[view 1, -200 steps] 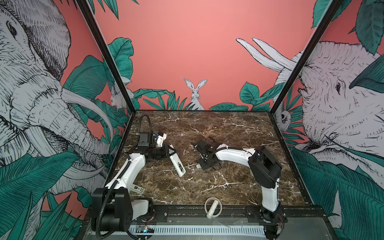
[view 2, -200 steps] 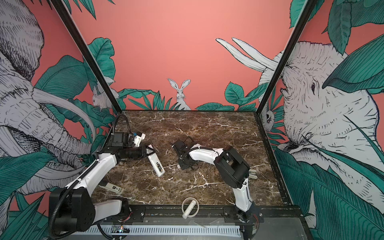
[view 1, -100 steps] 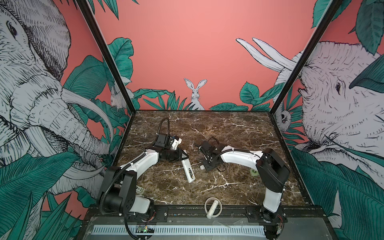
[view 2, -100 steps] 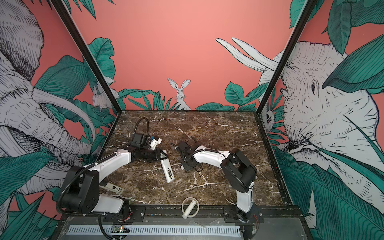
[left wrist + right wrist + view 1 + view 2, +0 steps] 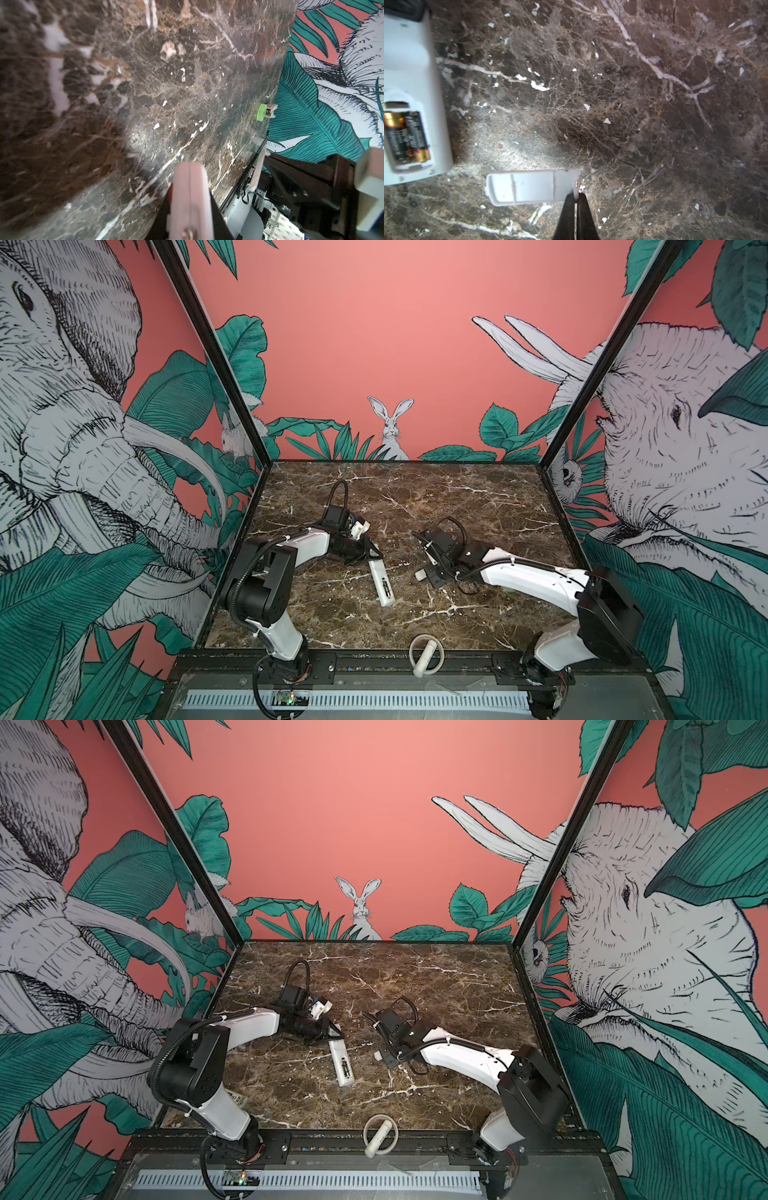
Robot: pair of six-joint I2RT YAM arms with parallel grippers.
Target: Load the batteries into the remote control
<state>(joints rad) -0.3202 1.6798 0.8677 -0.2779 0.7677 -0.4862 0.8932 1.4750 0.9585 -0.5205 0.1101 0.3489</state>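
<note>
We see the remote control held tilted, face down, in the left gripper over the marble table, a little left of the middle, its length running from the back towards the front edge. Its compartment is uncovered, and the batteries lie in it side by side, dark with gold ends.

The left gripper sits at the remote's far end. In the left wrist view that end stands between the dark fingers, close on both sides. They hold it.

To the right of the remote, across a strip of bare marble, the right gripper is closed on a small white cover piece. It pinches the cover by one end. The cover's hollow side faces the wrist camera, and its free end points towards the remote. In both top views the cover sits near the remote's middle but apart from it.

Farther out, a white cylinder with a ring lies at the front edge of the table. A small green disc sits by the right wall, mostly hidden behind the right arm in the top views. A small white item lies by the left arm's base.
</note>
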